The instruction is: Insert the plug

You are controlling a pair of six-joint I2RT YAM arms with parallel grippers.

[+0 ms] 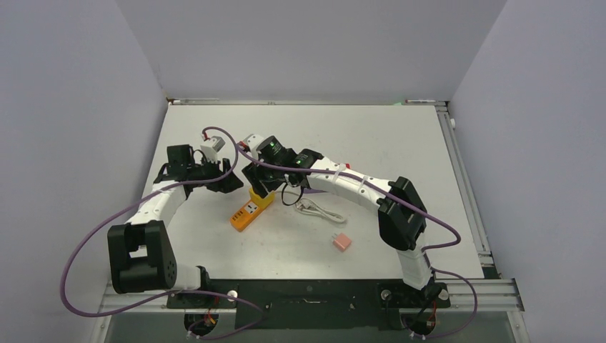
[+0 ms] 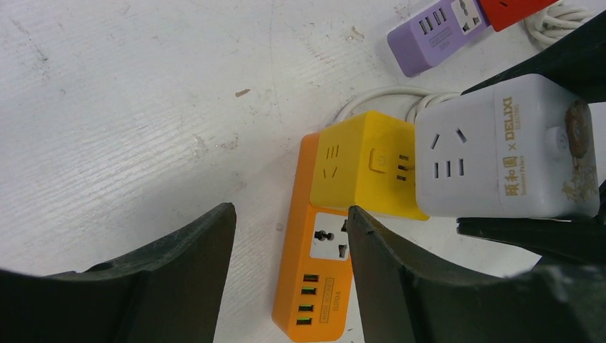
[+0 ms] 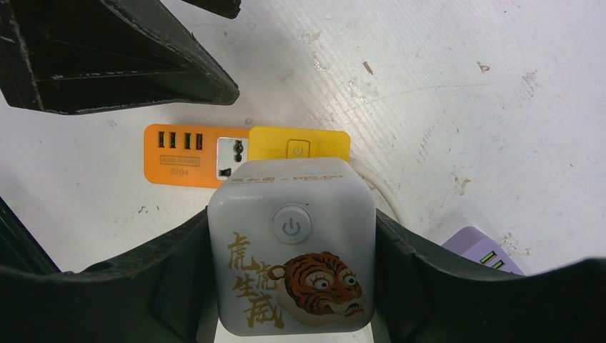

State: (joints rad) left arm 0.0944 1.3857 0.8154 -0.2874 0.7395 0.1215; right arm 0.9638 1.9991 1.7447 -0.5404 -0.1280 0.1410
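Note:
An orange power strip (image 1: 246, 214) lies on the table with a yellow cube adapter (image 1: 264, 200) plugged into its far end. The strip's universal socket (image 2: 330, 236) is free. My right gripper (image 3: 291, 221) is shut on a white cube plug (image 3: 291, 250) with a tiger picture and holds it just above and beside the yellow cube (image 2: 364, 164). Its prongs are hidden. My left gripper (image 2: 289, 214) is open and holding nothing. The white plug also shows in the left wrist view (image 2: 511, 146).
A purple power strip (image 2: 429, 39) joined to a red piece (image 2: 511, 8) lies behind the orange strip. A white cable (image 1: 318, 209) coils to the right. A pink cube (image 1: 342, 242) lies toward the front right. The left gripper's finger (image 3: 107, 50) is well above the table, off to the back left of the strip.

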